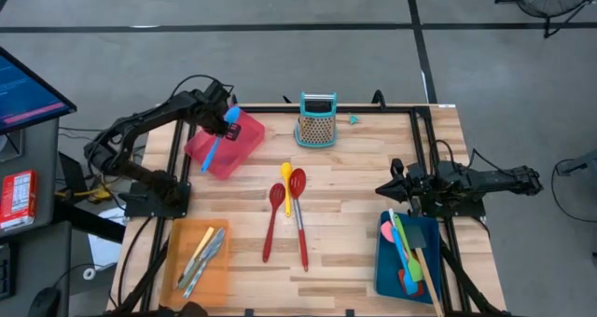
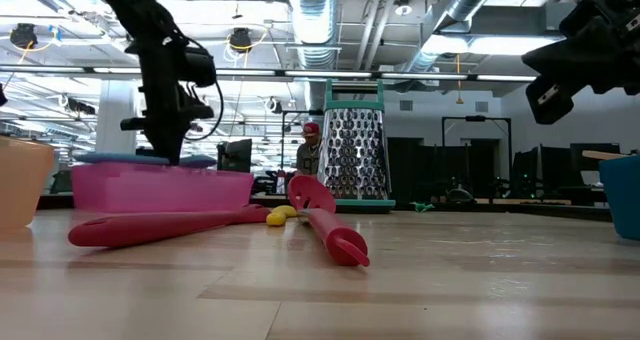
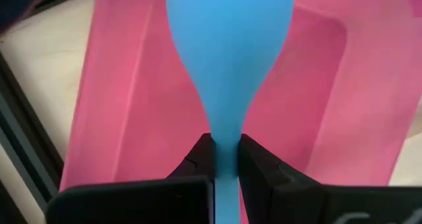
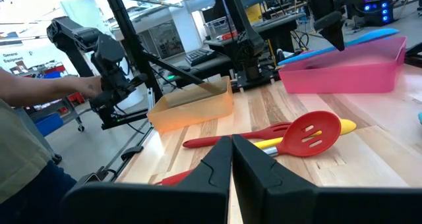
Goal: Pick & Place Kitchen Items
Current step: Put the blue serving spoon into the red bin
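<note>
My left gripper (image 1: 227, 112) hangs over the pink tray (image 1: 244, 140) at the table's far left, shut on a blue spoon (image 1: 216, 144). Its bowl (image 3: 227, 39) shows over the tray's floor (image 3: 119, 105) in the left wrist view. Two red utensils (image 1: 272, 219) (image 1: 298, 214) and a yellow spoon (image 1: 286, 182) lie flat mid-table. Silvery cutlery (image 1: 201, 252) lies in the orange tray (image 1: 177, 261). Spatulas (image 1: 406, 247) lie in the blue tray (image 1: 384, 266). My right gripper (image 1: 396, 191) waits shut at the right, above the table. My left gripper pinches the blue spoon's handle right behind the bowl (image 3: 225, 128) between its two fingers. The fingers come steeply from above and lie across the handle. The spoon sits nearly level at about the tray's rim height (image 4: 376, 36); whether it touches the tray, I cannot tell.
A teal-framed box grater (image 1: 317, 121) stands upright at the far middle, with a small teal piece (image 1: 354, 119) beside it. Bare wood lies between the mid-table utensils and the blue tray. A person's arm (image 4: 39, 99) shows beyond the table's near side.
</note>
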Available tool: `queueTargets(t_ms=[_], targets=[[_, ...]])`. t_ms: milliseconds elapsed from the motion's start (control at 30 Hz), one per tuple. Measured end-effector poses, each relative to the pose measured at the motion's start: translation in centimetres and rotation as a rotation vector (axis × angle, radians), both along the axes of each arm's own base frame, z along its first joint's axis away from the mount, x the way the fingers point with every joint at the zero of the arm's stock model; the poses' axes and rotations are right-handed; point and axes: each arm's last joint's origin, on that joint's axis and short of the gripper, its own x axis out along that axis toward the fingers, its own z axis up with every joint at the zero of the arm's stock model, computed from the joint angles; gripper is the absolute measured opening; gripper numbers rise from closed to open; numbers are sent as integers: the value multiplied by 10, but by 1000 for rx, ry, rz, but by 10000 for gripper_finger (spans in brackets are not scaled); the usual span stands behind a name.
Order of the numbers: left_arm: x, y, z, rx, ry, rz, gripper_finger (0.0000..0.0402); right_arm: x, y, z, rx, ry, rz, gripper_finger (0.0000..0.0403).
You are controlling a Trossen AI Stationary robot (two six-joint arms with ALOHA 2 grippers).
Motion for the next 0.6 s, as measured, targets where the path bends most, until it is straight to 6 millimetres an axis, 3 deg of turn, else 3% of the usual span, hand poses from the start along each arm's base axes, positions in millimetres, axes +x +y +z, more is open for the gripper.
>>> queueTargets(t_ms=[600], targets=[[2, 4, -4, 27, 30, -53, 33, 0, 0, 0, 0, 0, 0, 10]])
